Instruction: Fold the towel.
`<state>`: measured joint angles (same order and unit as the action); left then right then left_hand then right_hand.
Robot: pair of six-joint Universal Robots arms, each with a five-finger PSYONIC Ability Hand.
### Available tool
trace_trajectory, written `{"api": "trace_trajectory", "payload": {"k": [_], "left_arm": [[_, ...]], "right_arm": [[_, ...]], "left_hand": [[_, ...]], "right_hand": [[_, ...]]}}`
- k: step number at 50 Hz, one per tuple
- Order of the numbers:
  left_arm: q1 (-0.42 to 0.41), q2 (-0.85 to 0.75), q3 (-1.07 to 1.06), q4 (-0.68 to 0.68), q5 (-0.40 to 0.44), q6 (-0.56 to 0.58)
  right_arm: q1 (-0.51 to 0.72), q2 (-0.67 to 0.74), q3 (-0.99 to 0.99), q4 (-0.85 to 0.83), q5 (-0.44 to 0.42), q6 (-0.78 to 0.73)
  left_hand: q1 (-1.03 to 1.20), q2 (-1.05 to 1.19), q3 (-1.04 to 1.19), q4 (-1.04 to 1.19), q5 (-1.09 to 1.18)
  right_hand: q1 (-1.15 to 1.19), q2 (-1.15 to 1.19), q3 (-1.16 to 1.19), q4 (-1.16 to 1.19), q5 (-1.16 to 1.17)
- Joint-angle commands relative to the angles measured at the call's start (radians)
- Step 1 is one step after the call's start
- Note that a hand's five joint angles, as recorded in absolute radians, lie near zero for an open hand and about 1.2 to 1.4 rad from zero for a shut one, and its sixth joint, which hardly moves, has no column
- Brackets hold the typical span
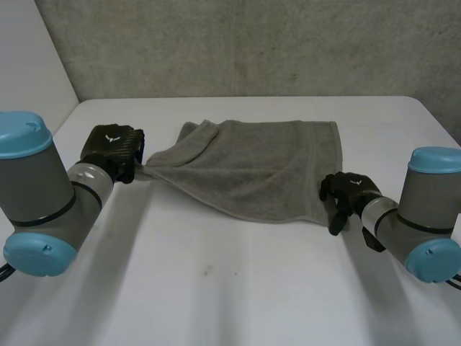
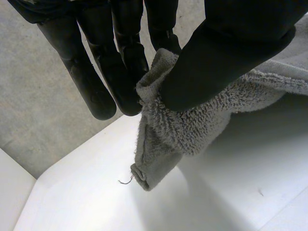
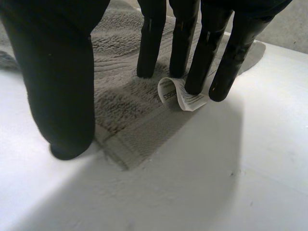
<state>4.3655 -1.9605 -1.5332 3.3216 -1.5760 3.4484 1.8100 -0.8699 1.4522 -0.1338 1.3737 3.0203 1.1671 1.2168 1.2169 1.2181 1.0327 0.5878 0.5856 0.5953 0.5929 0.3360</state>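
towel (image 1: 252,162) on table (image 1: 216,288), mid toward 12 o'clock | left hand (image 1: 112,151) at towel's 9 o'clock: thumb+fingers pinch raised corner | right hand (image 1: 346,191) at 5 o'clock corner: fingers straight, spread, tips by label (image 3: 180,96)

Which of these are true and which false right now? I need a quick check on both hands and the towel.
1. The left hand pinches a corner of the towel. True.
2. The right hand holds its corner up off the table. False: that corner lies flat, with straight fingers on it.
3. A white label curls at the right hand's fingertips. True.
4. The towel is rolled into a bundle. False: it lies spread out between the hands.
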Motion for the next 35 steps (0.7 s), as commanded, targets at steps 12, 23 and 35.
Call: {"api": "trace_trajectory", "payload": {"k": [12, 23, 35], "left_arm": [[0.0, -0.002, 0.002, 0.001, 0.001, 0.0], [0.0, -0.003, 0.001, 0.001, 0.001, 0.0], [-0.003, -0.003, -0.054, -0.001, -0.001, 0.0]], "right_arm": [[0.005, 0.058, -0.128, -0.004, 0.002, -0.008], [0.006, 0.071, -0.167, -0.006, 0.002, -0.008], [-0.006, -0.064, -0.106, 0.016, 0.015, -0.047]], "left_hand": [[0.229, 0.18, 0.179, 0.178, 0.189], [0.229, 0.18, 0.179, 0.178, 0.189], [0.229, 0.18, 0.179, 0.178, 0.189]], "right_hand": [[0.111, 0.113, 0.103, 0.106, 0.188], [0.207, 0.209, 0.199, 0.202, 0.284], [0.808, 0.811, 0.801, 0.803, 0.886]]}}
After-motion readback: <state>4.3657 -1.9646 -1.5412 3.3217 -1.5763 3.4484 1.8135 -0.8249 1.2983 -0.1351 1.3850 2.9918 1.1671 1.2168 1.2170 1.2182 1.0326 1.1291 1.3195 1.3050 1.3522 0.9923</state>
